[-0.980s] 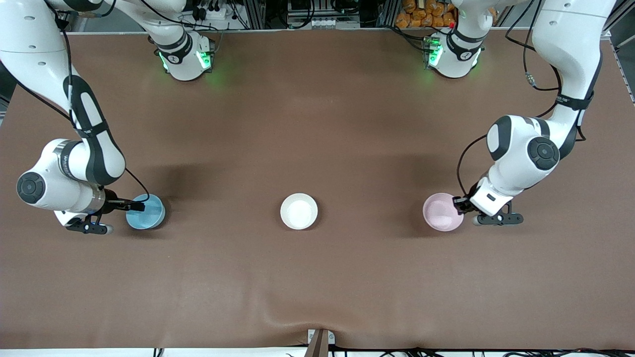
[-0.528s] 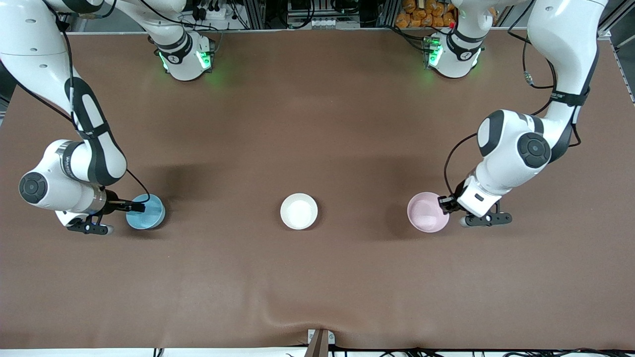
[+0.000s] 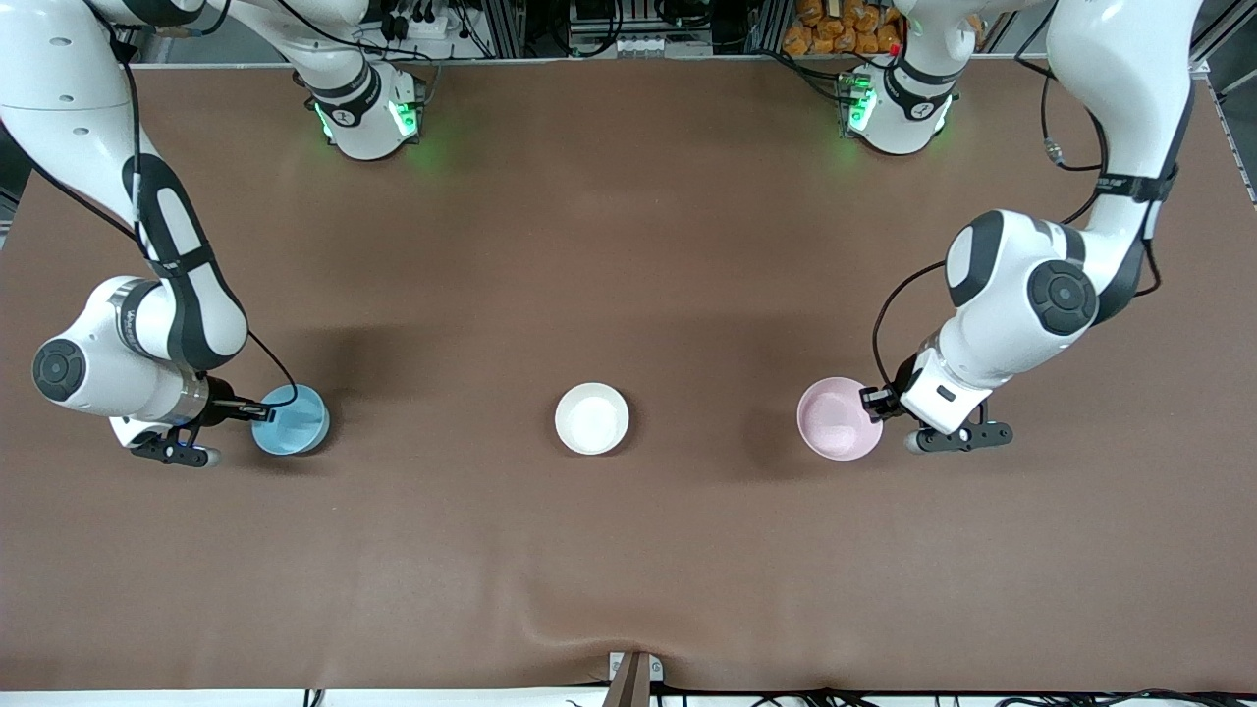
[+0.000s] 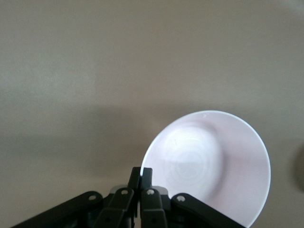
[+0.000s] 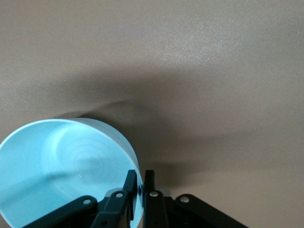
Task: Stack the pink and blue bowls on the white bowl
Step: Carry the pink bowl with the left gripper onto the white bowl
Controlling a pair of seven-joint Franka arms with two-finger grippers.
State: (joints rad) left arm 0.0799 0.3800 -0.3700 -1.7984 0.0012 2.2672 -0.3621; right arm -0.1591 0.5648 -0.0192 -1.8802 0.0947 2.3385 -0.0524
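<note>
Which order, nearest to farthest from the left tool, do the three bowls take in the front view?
1. pink bowl: gripped at its rim by the left tool, toward the left arm's end.
2. white bowl: mid-table.
3. blue bowl: toward the right arm's end, the right tool closing on its rim.

A robotics lab. Two white industrial arms (image 3: 147, 295) and (image 3: 1061, 285) are bolted by their bases, lit by green status lights (image 3: 403, 118), along the far edge of a broad surface (image 3: 628, 550) covered in plain brown matting. Bundled cables, aluminium framing and power gear (image 3: 609, 29) crowd the strip past that edge, and a bracket (image 3: 633, 673) sits at the near edge.
</note>
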